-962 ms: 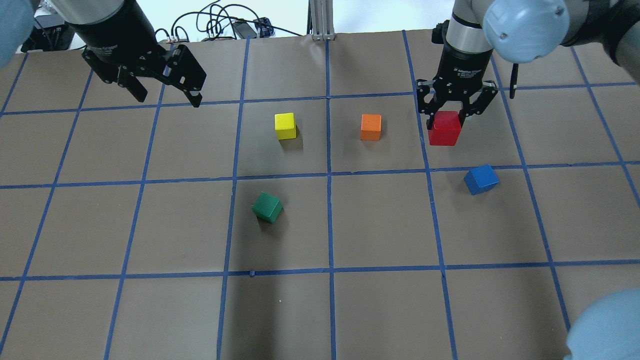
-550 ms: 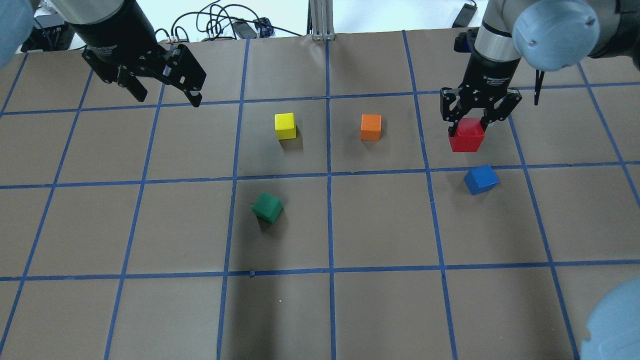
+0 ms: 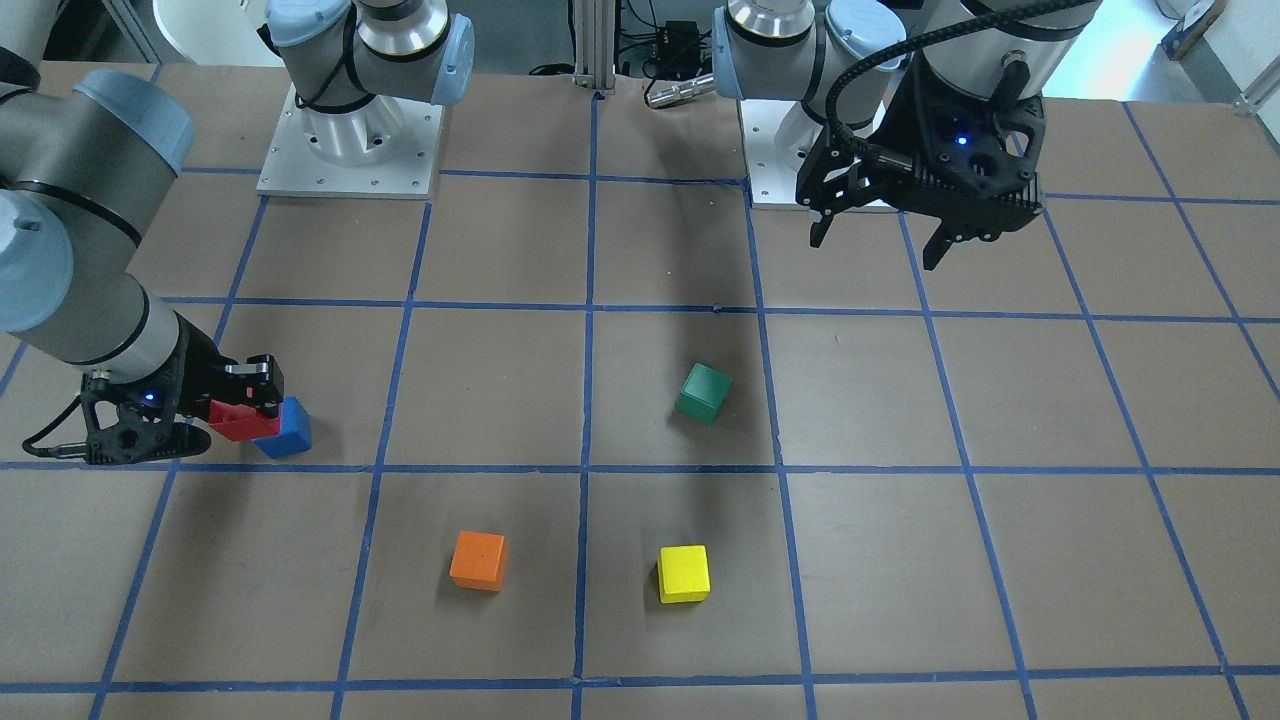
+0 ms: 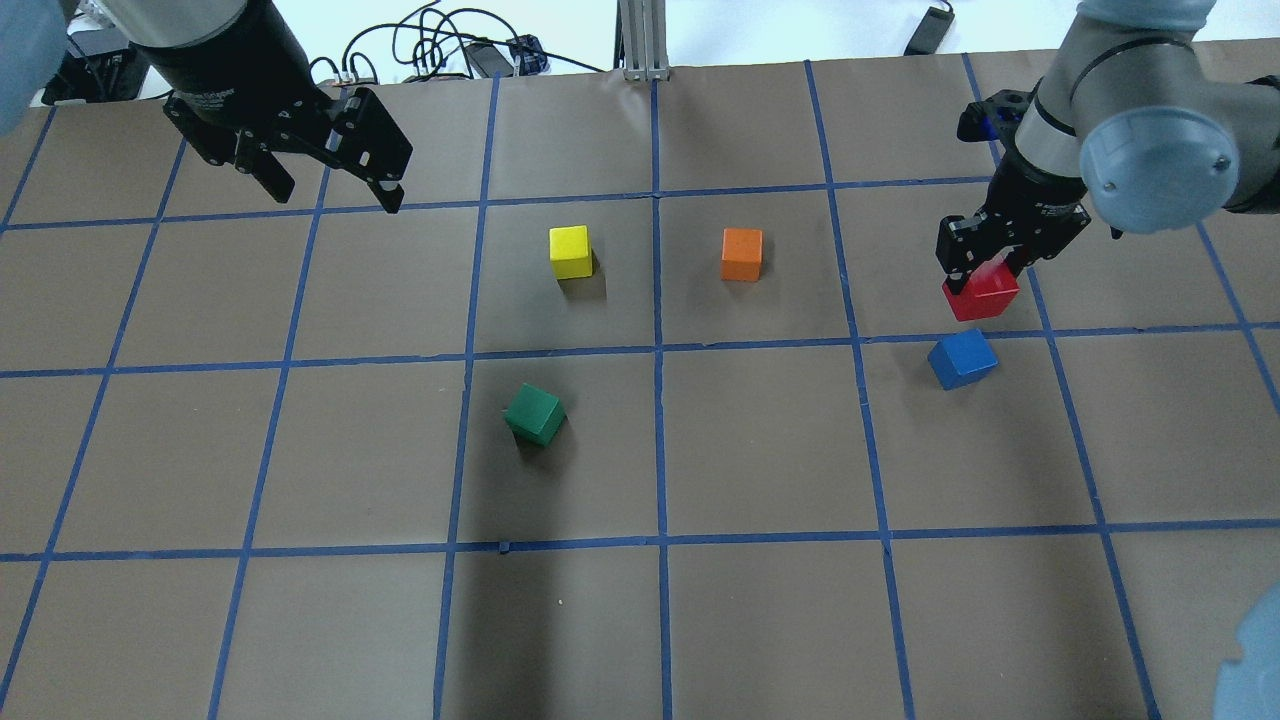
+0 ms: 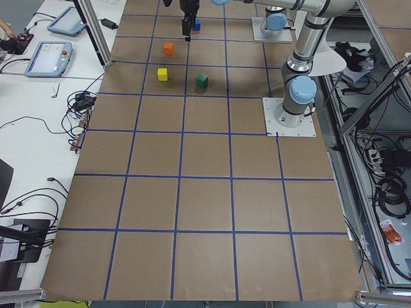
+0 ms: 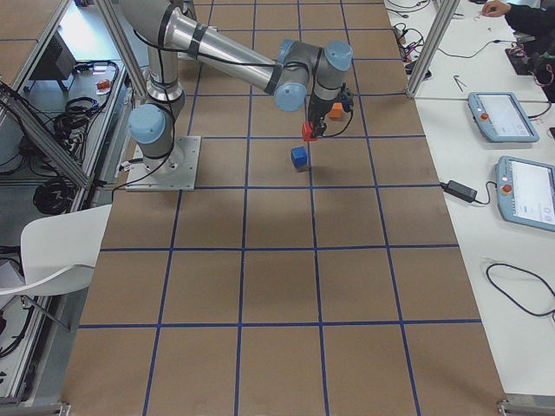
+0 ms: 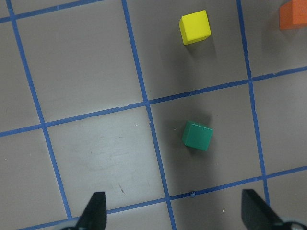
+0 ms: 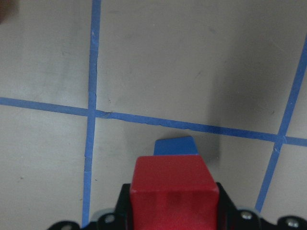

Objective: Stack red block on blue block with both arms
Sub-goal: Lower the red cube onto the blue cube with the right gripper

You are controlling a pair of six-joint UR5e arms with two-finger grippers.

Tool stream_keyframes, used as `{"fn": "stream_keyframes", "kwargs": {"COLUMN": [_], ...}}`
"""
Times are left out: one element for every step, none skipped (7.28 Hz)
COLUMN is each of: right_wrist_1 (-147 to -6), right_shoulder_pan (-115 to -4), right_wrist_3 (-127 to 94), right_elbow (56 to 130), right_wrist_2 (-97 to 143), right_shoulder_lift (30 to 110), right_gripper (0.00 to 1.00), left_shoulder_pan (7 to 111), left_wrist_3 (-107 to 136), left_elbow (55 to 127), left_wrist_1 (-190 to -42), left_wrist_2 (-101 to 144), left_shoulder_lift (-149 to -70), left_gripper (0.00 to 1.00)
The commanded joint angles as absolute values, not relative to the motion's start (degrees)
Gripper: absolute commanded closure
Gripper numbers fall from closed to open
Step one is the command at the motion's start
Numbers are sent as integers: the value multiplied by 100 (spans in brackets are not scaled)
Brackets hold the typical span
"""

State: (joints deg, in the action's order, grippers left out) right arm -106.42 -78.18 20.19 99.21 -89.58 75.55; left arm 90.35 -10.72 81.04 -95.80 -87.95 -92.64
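Observation:
My right gripper (image 4: 985, 282) is shut on the red block (image 4: 982, 296) and holds it in the air, just beyond the blue block (image 4: 962, 359), which lies on the table. In the front view the red block (image 3: 238, 421) overlaps the blue block (image 3: 287, 430) beside the right gripper (image 3: 245, 412). In the right wrist view the red block (image 8: 173, 191) hides most of the blue block (image 8: 176, 145). My left gripper (image 4: 335, 190) is open and empty, high over the far left of the table; it also shows in the front view (image 3: 880, 245).
A yellow cube (image 4: 570, 251) and an orange cube (image 4: 741, 254) sit in the far middle row. A green cube (image 4: 534, 414) sits left of centre. Cables (image 4: 440, 50) lie past the table's far edge. Blue tape lines grid the brown table (image 4: 760, 450).
My right gripper has carried the red block to the right and nearer, toward the blue block. The left arm has not moved.

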Motion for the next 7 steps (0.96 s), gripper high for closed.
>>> {"fn": "stream_keyframes", "kwargs": {"right_wrist_1": [-11175,-11432,-11478,-11644,-11672,-11672,-11707], "right_shoulder_pan": [-7752,-7735,-7708,-7647,-7594,-7594,-7594], "right_wrist_3": [2118,2196,2189,2215,2224,2232,2232], "right_elbow": [10246,10413,10563,10660,10739,10836,10915], "right_wrist_2": [-8965,-8982,-8974,-8974,-8974,-8956,-8947], "right_shoulder_lift": [7602,7603,7663,7673,7673,7673,7673], "right_gripper": [100,100,100,100,100,100,100], "left_shoulder_pan": [9035,9035,9035,9035,9035,9035,9035], "left_wrist_3": [-1072,-1072,-1072,-1072,-1072,-1072,-1072], "left_elbow": [8104,8104,8104,8104,8104,8104,8104], "left_wrist_1": [-9580,-9580,-9580,-9580,-9580,-9580,-9580], "left_wrist_2": [-8789,-8798,-8789,-8798,-8798,-8798,-8789], "left_shoulder_lift": [-9264,-9264,-9264,-9264,-9264,-9264,-9264], "left_gripper": [0,0,0,0,0,0,0]}}
